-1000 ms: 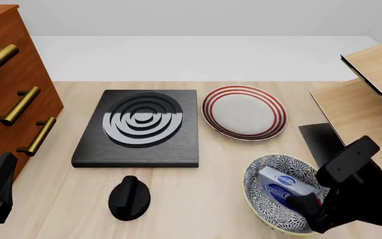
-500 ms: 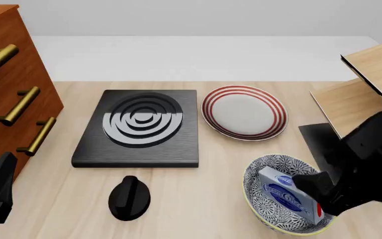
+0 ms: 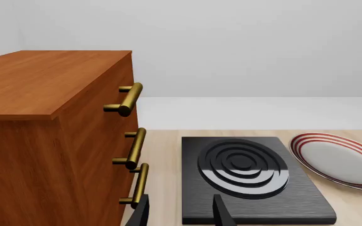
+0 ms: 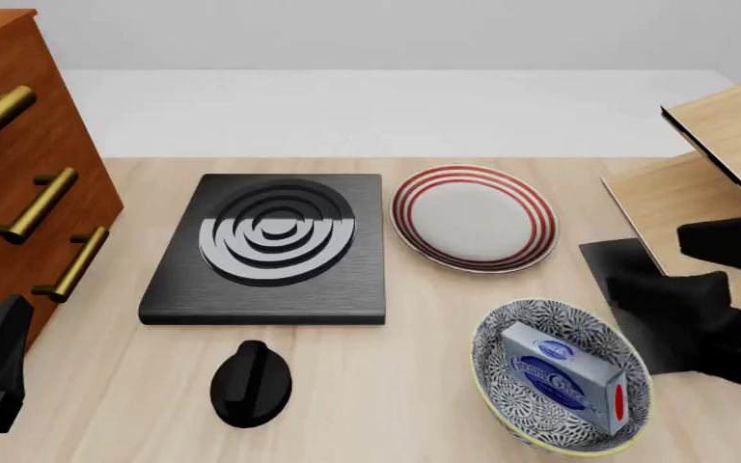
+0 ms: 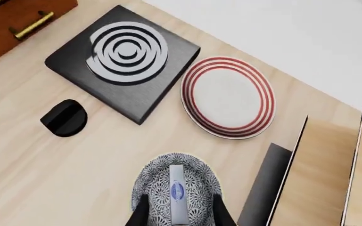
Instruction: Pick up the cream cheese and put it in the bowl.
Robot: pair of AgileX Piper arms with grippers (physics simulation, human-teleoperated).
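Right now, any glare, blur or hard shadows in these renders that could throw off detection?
Front view: sharp, even light, only faint soft shadows; the burner rings render half grey, half black, a sheen. Right wrist view: crisp, same sheen on the rings, cream cheese foreshortened, not legible, in the bowl. Left wrist view: sharp; plate cropped at the edge.

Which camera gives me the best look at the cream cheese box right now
The front view: the cream cheese lies tilted in the bowl, top face and logo showing. The right wrist view shows it foreshortened between the fingertips. The left wrist view misses it.
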